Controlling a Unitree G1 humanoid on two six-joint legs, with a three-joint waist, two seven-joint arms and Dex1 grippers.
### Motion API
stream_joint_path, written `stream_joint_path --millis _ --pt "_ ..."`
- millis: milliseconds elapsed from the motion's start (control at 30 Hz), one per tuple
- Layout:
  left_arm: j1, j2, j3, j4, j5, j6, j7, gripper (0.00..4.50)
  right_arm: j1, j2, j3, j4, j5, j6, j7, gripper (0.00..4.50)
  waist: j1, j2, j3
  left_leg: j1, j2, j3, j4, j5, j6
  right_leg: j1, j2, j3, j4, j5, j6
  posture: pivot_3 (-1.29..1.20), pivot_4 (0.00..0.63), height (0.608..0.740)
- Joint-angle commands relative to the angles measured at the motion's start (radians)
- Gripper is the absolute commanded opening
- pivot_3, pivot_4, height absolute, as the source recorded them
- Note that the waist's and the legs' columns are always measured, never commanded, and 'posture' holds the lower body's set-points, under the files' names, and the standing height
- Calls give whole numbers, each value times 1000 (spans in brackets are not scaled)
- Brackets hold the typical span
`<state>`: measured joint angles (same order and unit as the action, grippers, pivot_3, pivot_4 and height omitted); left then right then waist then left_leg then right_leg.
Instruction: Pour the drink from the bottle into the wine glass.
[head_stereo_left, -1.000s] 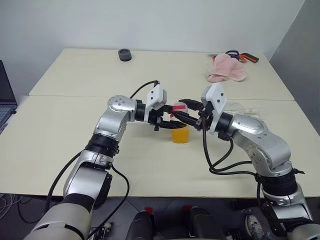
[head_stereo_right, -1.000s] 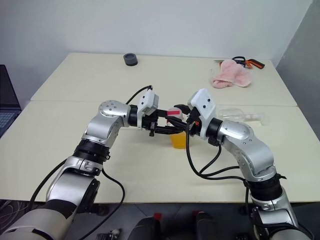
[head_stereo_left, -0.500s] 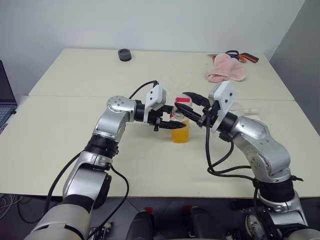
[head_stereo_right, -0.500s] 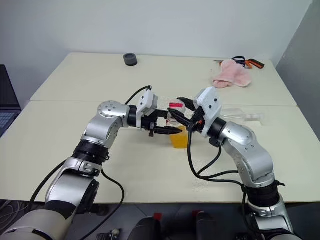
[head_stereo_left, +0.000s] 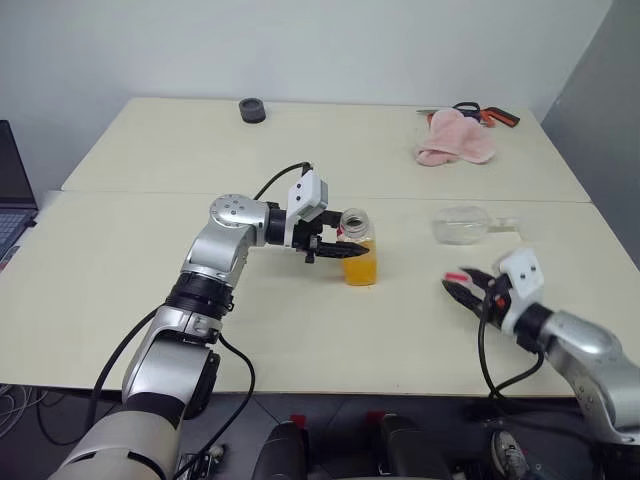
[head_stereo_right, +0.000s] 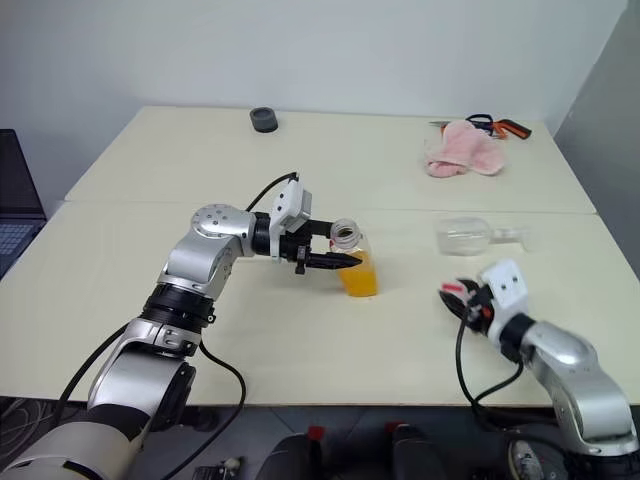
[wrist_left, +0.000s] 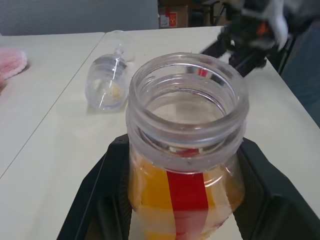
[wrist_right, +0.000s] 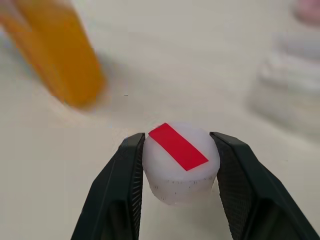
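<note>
The left hand (head_stereo_left: 335, 246) clamps the small clear squarish plastic bottle (head_stereo_left: 358, 250) of orange drink (head_stereo_left: 360, 270) steady on the worktop (head_stereo_left: 150, 260), while the right hand (wrist_right: 176, 165) grips its white red-striped cap (wrist_right: 180, 161), freeing the neck for pouring.

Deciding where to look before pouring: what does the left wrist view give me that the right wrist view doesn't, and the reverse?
Left wrist alone: the bottle's open mouth, cap off, gripped by the left gripper, and the right gripper beyond it.

Right wrist alone: the white cap with its red strip, clamped in the right gripper's jaws above the table.

Both: the orange drink and the wine glass, which lies on its side.
</note>
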<state>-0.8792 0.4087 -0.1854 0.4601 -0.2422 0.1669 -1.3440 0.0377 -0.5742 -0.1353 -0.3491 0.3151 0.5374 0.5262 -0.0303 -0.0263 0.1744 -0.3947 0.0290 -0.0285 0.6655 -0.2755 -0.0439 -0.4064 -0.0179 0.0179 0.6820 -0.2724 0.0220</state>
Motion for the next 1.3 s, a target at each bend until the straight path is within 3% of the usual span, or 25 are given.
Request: stream_joint_path --millis 33,100,367,567,700,867,1067,1300 --pt "-6 2 6 -25 0 0 0 2174 3 32 -3 67 -81 -146 -52 1741 -5 0 0 1 0 1 0 0 0 0 0 1 0 0 0 0 150 740" --pt "-6 2 6 -27 -1 2 0 2174 11 63 -9 111 -95 -184 -72 1741 -5 0 0 2 1 1 -1 0 0 0 2 2 0 0 0 0 150 740" --pt "-4 12 15 -27 0 3 13 2174 75 60 -81 67 14 -153 10 4483 1 1 0 1 1 0 0 0 0 1 1 1 -1 0 0 0 150 740" --pt "-3 25 47 -7 4 -9 68 2174 88 -38 -134 -77 95 -69 78 4500 -1 1 0 1 1 0 0 0 0 1 1 1 0 0 0 0 150 740" --pt "-2 58 98 24 9 -9 150 2173 -41 -81 -49 -240 206 62 108 4500 -12 1 0 3 2 0 0 0 0 1 3 2 0 0 0 0 150 740" --pt "18 104 147 46 30 -1 268 2173 -303 -1 140 -231 202 143 68 4500 -10 1 0 3 3 -3 -1 0 0 1 5 0 0 0 0 0 150 740" --pt "55 177 251 70 52 62 494 2172 -605 193 340 -60 143 186 39 4500 -7 0 0 1 2 -3 0 0 0 -1 3 0 1 0 0 0 150 740" --pt "47 233 324 157 72 112 692 2171 -741 287 445 61 107 183 86 4500 -2 0 0 -1 1 -4 0 0 0 -1 0 -2 0 0 -1 0 150 740"
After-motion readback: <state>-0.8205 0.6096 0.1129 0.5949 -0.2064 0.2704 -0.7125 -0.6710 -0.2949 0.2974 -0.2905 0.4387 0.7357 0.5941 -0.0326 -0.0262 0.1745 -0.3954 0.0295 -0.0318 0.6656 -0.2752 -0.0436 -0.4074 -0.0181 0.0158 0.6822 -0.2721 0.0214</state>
